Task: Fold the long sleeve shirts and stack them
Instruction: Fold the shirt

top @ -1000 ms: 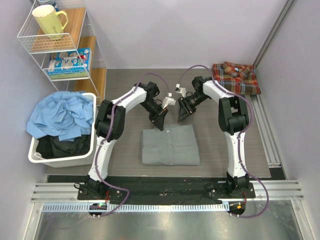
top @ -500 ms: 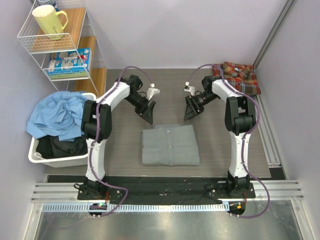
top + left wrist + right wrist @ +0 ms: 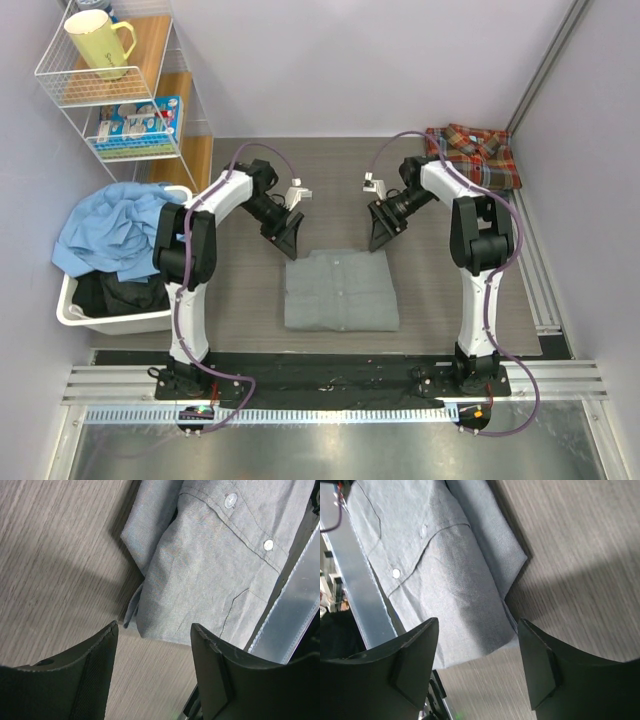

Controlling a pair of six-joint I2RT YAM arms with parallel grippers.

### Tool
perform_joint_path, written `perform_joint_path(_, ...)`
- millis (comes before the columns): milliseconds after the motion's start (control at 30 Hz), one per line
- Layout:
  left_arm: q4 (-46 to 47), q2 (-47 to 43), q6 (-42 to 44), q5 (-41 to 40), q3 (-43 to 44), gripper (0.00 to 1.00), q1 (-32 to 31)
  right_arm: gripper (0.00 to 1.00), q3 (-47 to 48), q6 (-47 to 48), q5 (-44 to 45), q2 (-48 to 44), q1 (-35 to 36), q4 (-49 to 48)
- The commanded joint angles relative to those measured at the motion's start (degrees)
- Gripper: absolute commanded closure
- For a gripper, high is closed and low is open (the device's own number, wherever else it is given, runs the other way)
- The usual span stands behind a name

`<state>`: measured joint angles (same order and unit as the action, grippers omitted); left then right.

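Observation:
The grey shirt (image 3: 339,290) lies folded into a rectangle in the middle of the table. It also shows in the left wrist view (image 3: 210,565) with two pale buttons, and in the right wrist view (image 3: 440,580). The plaid shirt (image 3: 472,155) lies folded at the far right corner. My left gripper (image 3: 288,240) is open and empty just above the grey shirt's far left corner. My right gripper (image 3: 379,238) is open and empty just above its far right corner. The open fingers frame the grey shirt's edge in both wrist views (image 3: 155,630) (image 3: 479,625).
A white bin (image 3: 75,310) with blue and black clothes stands at the left. A wire shelf (image 3: 160,110) with a yellow mug (image 3: 98,42) stands at the far left. A metal rail (image 3: 535,280) runs along the right edge.
Both grippers first swung outward from the middle, away from each other, then moved toward the grey shirt's far corners. The shirts have not moved.

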<state>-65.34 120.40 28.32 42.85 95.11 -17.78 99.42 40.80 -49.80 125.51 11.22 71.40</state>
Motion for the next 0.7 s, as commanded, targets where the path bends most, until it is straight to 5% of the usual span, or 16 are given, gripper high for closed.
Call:
perform_joint_path(0, -0.6, 1.0, 0.3, 0.5, 1.0, 0.39, -0.1, 0.33, -1.3, 3.0, 2.0, -3.3, 2.0, 0.2)
perform_joint_path(133, -1.3, 1.2, 1.0, 0.8, 0.2, 0.40, -0.3, 0.41, -2.1, 3.1, 3.2, -3.1, 2.7, -0.8)
perform_joint_path(367, 0.0, 1.5, -0.4, 1.9, 0.1, 0.47, -0.5, 0.70, -2.4, 2.3, 4.1, -3.4, 2.7, -1.5)
perform_joint_path(667, 0.7, 1.4, -0.4, 3.1, -2.0, 0.47, -2.1, 0.82, -2.6, 1.3, 3.4, -3.8, 2.7, -2.2)
